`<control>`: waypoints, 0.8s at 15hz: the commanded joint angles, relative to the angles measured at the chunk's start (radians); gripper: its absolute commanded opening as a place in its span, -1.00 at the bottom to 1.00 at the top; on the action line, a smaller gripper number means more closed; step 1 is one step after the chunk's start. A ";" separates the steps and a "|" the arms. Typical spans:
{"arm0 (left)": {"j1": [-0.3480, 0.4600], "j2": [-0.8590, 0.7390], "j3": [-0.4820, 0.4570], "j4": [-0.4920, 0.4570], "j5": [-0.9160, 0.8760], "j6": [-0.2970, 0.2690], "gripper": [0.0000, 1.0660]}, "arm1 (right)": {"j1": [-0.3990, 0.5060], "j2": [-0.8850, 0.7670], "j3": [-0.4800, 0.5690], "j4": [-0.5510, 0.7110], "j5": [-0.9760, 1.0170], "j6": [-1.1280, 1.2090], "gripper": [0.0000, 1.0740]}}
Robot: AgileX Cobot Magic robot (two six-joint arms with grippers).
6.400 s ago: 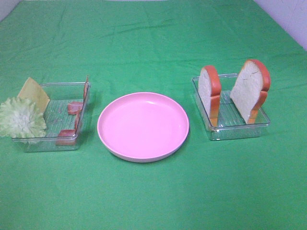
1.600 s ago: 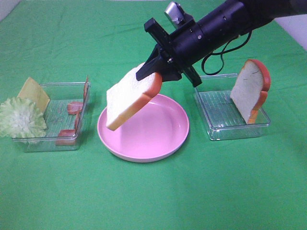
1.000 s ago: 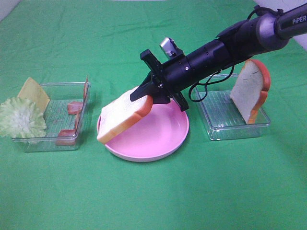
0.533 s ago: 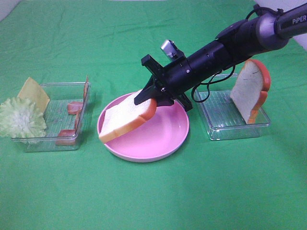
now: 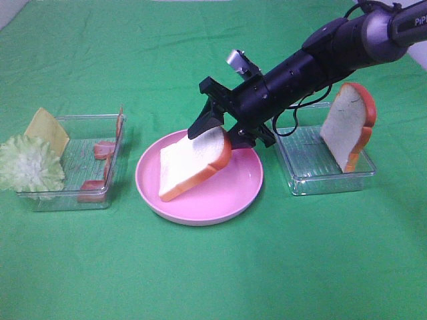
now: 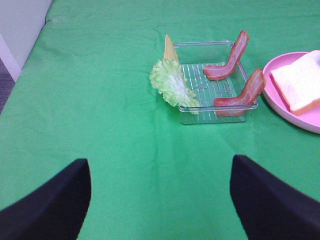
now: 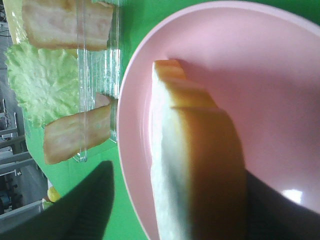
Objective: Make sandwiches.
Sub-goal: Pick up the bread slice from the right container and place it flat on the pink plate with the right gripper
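White, orange-crusted bread slice (image 5: 190, 163); pink plate (image 5: 230, 195)

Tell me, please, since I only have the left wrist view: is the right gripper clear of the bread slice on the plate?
Observer: No, the right gripper straddles the top edge of the bread slice, with its jaws apart.
Operator: Is the slice lying flat?
Observer: No, it leans, with its lower edge on the pink plate and its upper edge raised at the gripper.
Operator: Is there any more bread?
Observer: Yes, a second slice stands upright in the clear tray on the plate's right in the high view.
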 commanded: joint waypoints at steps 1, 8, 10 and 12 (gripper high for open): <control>0.000 -0.017 0.002 -0.003 -0.013 0.000 0.38 | -0.005 -0.012 0.001 -0.047 0.025 -0.021 0.52; 0.000 -0.017 0.002 -0.003 -0.013 0.000 0.38 | -0.003 -0.085 -0.023 -0.281 0.031 -0.035 0.58; 0.000 -0.017 0.002 -0.003 -0.013 0.000 0.38 | -0.003 -0.123 -0.023 -0.324 0.030 -0.020 0.58; 0.000 -0.017 0.002 -0.003 -0.013 0.000 0.38 | -0.003 -0.157 -0.023 -0.403 0.029 0.020 0.58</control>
